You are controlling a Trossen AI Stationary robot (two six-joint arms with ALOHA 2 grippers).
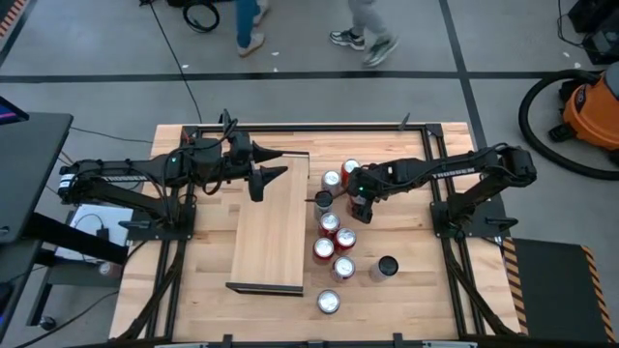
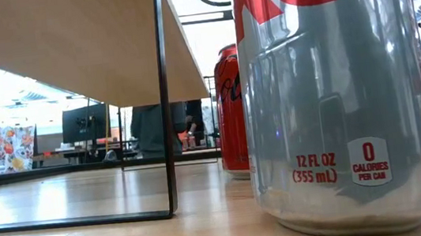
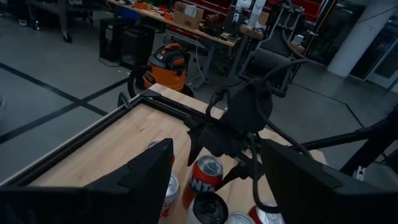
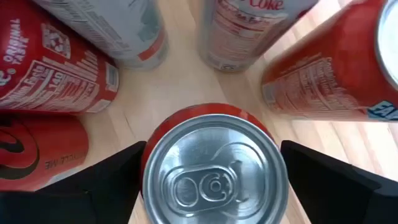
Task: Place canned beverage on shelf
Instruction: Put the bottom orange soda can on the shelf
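The right claw point(image 4: 211, 171) is straddling a red can point(image 4: 210, 167), released (neighbours crowding close); closing off-centre risks toppling cans beside the shelf point(image 1: 271, 227).

In the low view, the silver can point(image 2: 341, 95) is cut off at its top by the picture's edge, and the red can point(image 2: 230, 109) behind it is half hidden. The shelf point(image 2: 68, 51) is seen there only from beneath. In the right wrist view, the surrounding cans are cropped, but the fingertips point(image 4: 109, 180) are in view.
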